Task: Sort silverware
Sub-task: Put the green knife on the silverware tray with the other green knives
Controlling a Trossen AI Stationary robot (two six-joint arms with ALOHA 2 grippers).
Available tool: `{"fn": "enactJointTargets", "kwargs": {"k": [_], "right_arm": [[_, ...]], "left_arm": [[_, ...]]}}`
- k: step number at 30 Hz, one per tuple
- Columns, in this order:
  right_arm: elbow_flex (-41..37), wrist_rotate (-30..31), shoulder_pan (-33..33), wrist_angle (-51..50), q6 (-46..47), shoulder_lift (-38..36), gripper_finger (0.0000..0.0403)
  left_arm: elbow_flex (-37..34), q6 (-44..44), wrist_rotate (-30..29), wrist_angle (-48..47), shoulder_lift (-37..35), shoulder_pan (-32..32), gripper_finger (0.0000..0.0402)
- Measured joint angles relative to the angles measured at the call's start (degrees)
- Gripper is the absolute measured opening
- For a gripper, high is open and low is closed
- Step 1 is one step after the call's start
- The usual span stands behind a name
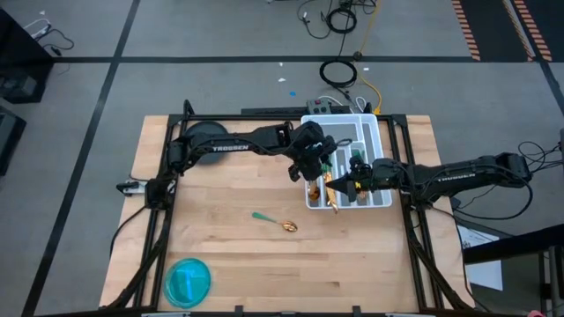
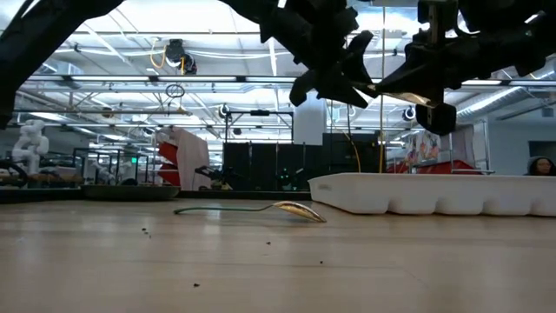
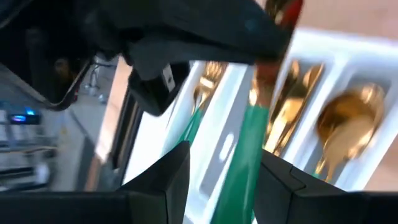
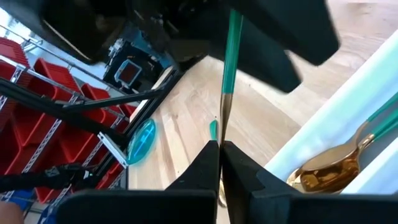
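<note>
Overhead: both grippers meet over the white tray (image 1: 374, 132), a stray spoon (image 1: 275, 221) lying on the table. Right wrist: right gripper (image 4: 219, 149) pinched tight on a knife (image 4: 229, 74). Left wrist: left gripper (image 3: 224, 165) half-spread around its teal handle.

Teal-handled gold spoon (image 1: 280, 222) on table, apparently flat

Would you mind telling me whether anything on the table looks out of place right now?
Yes: one gold-headed spoon with a teal handle lies alone on the bare wooden table, apart from the white compartment tray where the other gold silverware sits.
</note>
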Motion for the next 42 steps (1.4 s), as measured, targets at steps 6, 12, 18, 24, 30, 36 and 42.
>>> {"fn": "enactJointTargets", "kwargs": {"k": [6,12,18,24,30,36,42], "right_arm": [[0.0,0.21,0.28,-0.39,1.0,-0.02,0.0],[-0.02,1.91,0.24,-2.74,1.96,-0.04,0.0],[-0.02,2.42,-0.33,-4.32,1.97,-0.07,0.0],[-0.04,2.14,-2.45,-7.86,1.62,-0.07,0.0],[-0.04,0.83,-3.47,-8.61,1.08,-0.07,0.0],[-0.02,0.85,-3.8,-9.75,0.52,-0.07,0.0],[-0.07,0.85,-3.8,-10.19,0.42,-0.04,0.0]], "left_arm": [[0.0,8.1,-8.45,-0.57,0.0,-2.19,0.0146],[0.0,8.14,-15.06,-0.49,0.0,-2.29,0.0146],[0.0,8.29,-19.12,-3.99,0.0,-2.9,0.0146],[0.0,6.81,-19.22,-6.09,0.0,-3.76,0.0147],[0.0,6.35,-19.44,-1.37,-0.03,-4.1,0.0147],[-0.03,3.51,-21.69,0.29,-1.79,-4.13,0.0147],[-0.02,-9.58,-12.68,-1.69,-8.71,-3.46,0.0146]]}}
